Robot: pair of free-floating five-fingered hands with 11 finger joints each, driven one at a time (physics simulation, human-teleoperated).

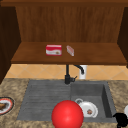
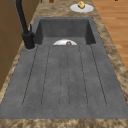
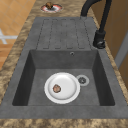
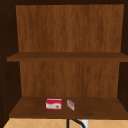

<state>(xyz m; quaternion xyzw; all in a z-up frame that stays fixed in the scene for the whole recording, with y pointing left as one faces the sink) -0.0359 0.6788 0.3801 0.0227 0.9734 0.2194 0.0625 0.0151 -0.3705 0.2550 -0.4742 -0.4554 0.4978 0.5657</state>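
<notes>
The wall cabinet (image 4: 67, 37) is the largest holder here — an open wooden unit high above and behind the right hand (image 1: 121, 119). Its lower shelf (image 1: 100, 56) carries a red-and-white box (image 1: 53, 50) lying flat and, just to that box's right, a smaller pale packet (image 1: 70, 50) standing at an angle; the two are near each other but apart. The upper shelf (image 4: 67, 57) is seen in the upper view.

Next comes the sink (image 1: 45, 100): a ribbed draining board on the side away from the hand, and a deep basin (image 3: 37, 75) on the side next to it. In the basin lies a white plate (image 3: 62, 87) with a small brown morsel (image 3: 56, 88) on it, beside the drain (image 3: 82, 80). The plate sits just inward of the hand and lower, down on the basin floor. A black tap (image 1: 68, 75) rises at the sink's back edge, beyond the hand.

A red ball (image 1: 67, 114) shows at the sink's front edge, near the plate and well to the hand's inner side.

On the counter, far across the sink from the hand, a red-rimmed plate (image 3: 51, 7) holds something brown. Close by the hand's outer side another white plate (image 2: 81, 8) holds a yellowish piece — possibly food, hard to tell.

The right hand hovers at the basin's front corner over the counter; whether its fingers are spread or curled I cannot tell.
</notes>
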